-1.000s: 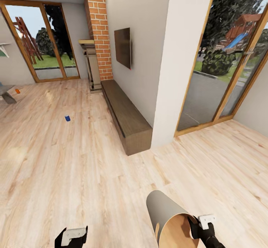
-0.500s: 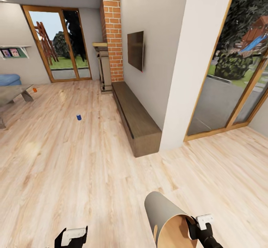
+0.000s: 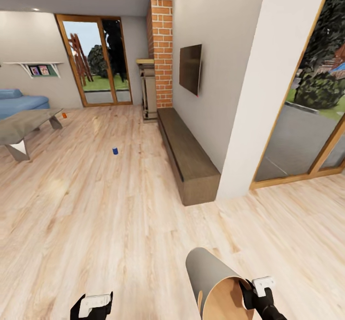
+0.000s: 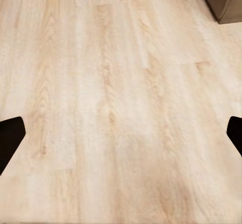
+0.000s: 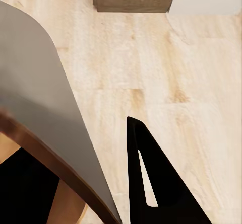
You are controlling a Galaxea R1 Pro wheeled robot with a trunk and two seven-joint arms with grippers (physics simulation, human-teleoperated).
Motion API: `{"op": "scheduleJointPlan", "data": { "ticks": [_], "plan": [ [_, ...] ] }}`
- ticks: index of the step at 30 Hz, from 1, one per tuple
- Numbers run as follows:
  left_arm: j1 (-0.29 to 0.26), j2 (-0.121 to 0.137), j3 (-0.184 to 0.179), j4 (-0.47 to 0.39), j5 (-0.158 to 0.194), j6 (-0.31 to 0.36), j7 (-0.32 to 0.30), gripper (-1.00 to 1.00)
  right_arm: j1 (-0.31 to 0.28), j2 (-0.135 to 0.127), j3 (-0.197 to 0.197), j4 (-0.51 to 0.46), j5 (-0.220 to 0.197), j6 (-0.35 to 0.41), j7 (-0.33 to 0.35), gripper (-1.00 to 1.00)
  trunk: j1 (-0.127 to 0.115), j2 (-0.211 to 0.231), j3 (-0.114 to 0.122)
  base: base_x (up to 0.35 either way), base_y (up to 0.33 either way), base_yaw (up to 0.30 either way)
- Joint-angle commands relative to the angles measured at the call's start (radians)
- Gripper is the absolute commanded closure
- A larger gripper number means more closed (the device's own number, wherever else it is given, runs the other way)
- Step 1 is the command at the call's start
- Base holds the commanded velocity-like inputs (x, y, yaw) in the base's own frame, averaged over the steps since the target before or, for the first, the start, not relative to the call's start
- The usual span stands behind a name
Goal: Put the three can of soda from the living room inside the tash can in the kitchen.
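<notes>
Two soda cans stand on the wood floor: the orange can point(image 3: 64, 115) by the grey table point(image 3: 24, 125), the blue can point(image 3: 115, 150) mid-room. Left gripper point(image 3: 92, 305) gapes wide, empty. Right gripper point(image 3: 252, 293) pinches the tilted trash can point(image 3: 208, 274) by its rim.

Ahead of us, one can point(image 3: 115, 150) stands on the floor point(image 3: 96, 224), left of the bench point(image 3: 188, 158). Another can point(image 3: 64, 115) sits farther back, beside the low table point(image 3: 24, 125). Sofa point(image 3: 21, 103) behind the table.
</notes>
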Motion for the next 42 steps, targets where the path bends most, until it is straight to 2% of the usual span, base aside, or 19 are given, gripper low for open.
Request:
{"op": "scheduleJointPlan", "data": {
  "ticks": [1,42],
  "plan": [
    [0.0,0.0,0.0,0.0,0.0,0.0,0.0,-1.0,0.0,0.0,-0.002,-0.002,-0.002,0.0,0.006,1.0,0.0,0.0,0.001,0.0,0.0,0.159],
    [0.0,-0.001,0.001,0.0,0.0,0.0,0.0,-1.0,0.0,-0.001,-0.004,-0.002,-0.004,0.001,0.006,1.0,0.0,0.0,0.003,0.0,0.0,0.011]
  ]
}}
